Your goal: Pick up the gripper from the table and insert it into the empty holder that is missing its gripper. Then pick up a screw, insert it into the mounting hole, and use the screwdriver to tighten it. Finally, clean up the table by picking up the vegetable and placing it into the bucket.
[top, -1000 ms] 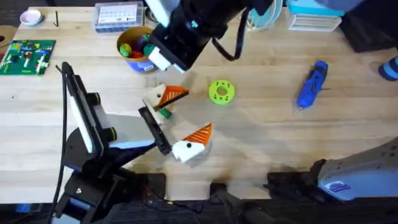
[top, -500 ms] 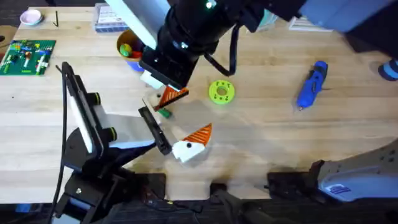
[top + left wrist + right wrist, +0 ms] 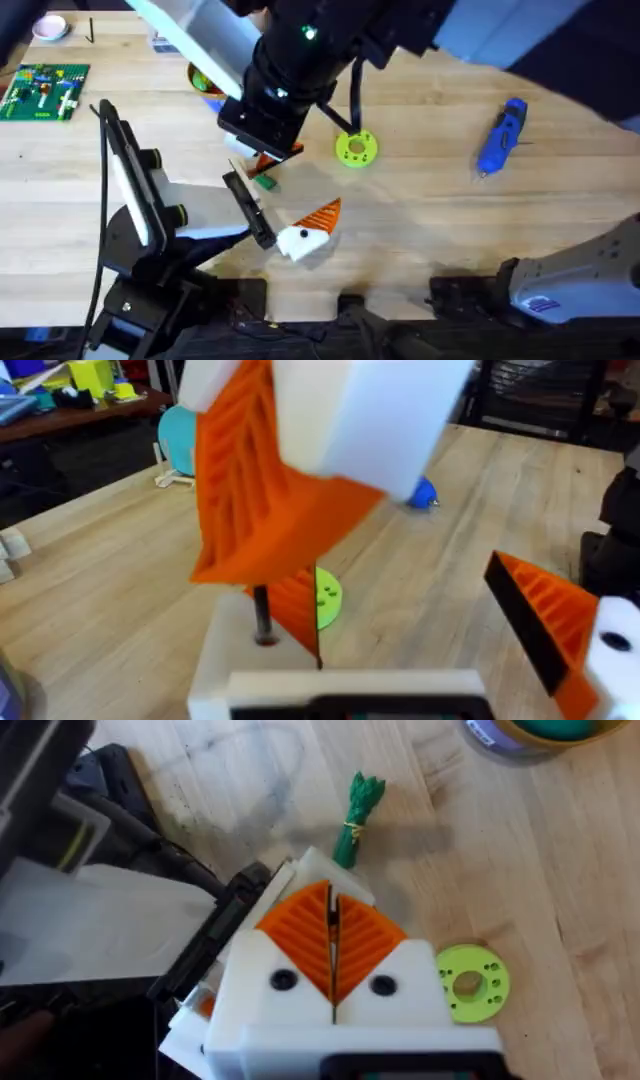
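The right gripper (image 3: 333,982) has its 2 orange pads nearly closed on a thin dark screw. The left gripper's (image 3: 300,235) pads stand apart in its wrist view, holding nothing. The vegetable (image 3: 353,818) lies flat on the table (image 3: 420,220) just beyond the right gripper, its long axis running from the leafy tip, nearest the bucket (image 3: 530,735), toward the gripper; overhead, the left gripper's finger hides most of it. The screwdriver (image 3: 500,135) lies well apart, tip toward the arms' bases. The bucket is cut off.
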{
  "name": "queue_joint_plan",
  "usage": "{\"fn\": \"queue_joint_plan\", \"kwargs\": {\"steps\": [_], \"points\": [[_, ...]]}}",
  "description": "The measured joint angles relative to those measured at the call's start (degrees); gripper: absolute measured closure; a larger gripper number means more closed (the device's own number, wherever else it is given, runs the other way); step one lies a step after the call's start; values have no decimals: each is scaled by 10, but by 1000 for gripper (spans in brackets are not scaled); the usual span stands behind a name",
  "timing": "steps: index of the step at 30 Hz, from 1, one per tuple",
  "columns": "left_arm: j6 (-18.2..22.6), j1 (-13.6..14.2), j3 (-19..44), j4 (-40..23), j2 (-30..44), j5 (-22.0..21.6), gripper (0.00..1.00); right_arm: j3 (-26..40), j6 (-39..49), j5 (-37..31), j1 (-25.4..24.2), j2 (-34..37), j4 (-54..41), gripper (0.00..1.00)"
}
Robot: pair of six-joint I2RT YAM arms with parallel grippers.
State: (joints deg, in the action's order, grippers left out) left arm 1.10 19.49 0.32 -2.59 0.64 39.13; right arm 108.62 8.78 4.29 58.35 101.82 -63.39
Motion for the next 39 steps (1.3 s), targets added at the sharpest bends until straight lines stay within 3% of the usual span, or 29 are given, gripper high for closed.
{"fn": "queue_joint_plan", "kwargs": {"steps": [39], "points": [[0, 0, 0, 0, 0, 0, 7, 0, -2, -17, 7, 3, 1, 996]]}}
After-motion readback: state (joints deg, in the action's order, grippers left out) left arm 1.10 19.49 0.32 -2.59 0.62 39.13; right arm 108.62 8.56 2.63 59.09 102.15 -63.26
